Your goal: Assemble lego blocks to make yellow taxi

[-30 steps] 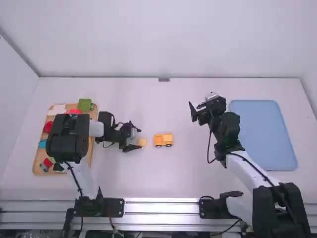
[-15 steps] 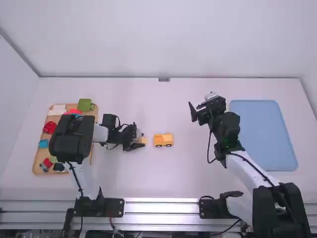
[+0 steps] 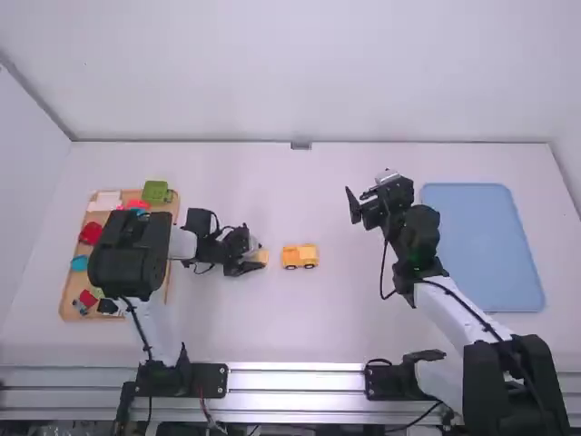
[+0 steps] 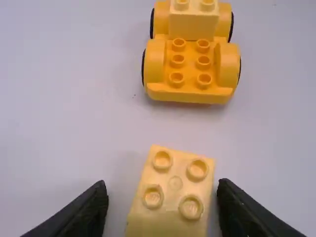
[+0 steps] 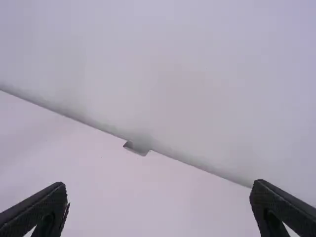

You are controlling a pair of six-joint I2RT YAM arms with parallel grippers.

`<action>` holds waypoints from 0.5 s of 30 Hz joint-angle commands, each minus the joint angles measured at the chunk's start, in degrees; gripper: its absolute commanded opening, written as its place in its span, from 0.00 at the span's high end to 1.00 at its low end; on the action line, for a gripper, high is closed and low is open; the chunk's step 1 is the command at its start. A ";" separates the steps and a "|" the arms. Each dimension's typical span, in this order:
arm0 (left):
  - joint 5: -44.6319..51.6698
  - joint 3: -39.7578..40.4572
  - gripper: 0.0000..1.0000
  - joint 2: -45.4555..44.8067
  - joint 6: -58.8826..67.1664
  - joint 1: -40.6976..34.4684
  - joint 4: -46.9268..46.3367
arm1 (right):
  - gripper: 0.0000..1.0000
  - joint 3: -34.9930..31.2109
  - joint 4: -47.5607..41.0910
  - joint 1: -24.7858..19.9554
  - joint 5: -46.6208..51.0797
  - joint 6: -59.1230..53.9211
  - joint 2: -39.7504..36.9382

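Observation:
In the high view my left gripper (image 3: 251,262) is down at a light yellow block (image 3: 262,257), left of the yellow car (image 3: 300,257). In the left wrist view this gripper (image 4: 163,186) is open, one finger on each side of the block (image 4: 174,192); a gap shows between one finger and the block. The car (image 4: 190,61) stands on its wheels apart from it, with a light yellow block (image 4: 193,22) on its top and bare studs on its near end. My right gripper (image 3: 356,205) is held right of the car; its fingers are spread in its wrist view (image 5: 159,190).
At the left lies a wooden tray (image 3: 68,304) with several coloured blocks, partly under the left arm. A green block (image 3: 156,192) sits at its far corner. A blue tray (image 3: 483,245) lies at the right, beside the right arm.
Over the last second my left gripper has moved slightly down, and its fingers now flank the light yellow block more closely. The car and the right arm have kept their places.

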 commanded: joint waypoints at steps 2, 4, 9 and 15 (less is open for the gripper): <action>0.02 -0.55 0.41 0.57 3.02 1.44 -2.16 | 0.02 -0.37 0.39 0.04 0.07 0.13 -0.98; 1.70 -0.55 0.41 0.57 3.65 1.46 -2.25 | 0.02 -0.37 0.44 0.07 0.09 0.11 -0.98; 0.68 -0.57 0.43 0.57 3.43 -0.02 -1.64 | 0.02 -0.37 0.37 0.04 0.09 0.11 -0.98; 0.90 -0.68 0.49 0.57 3.65 -0.09 -1.46 | 0.02 -0.37 0.20 0.09 0.11 0.11 -0.98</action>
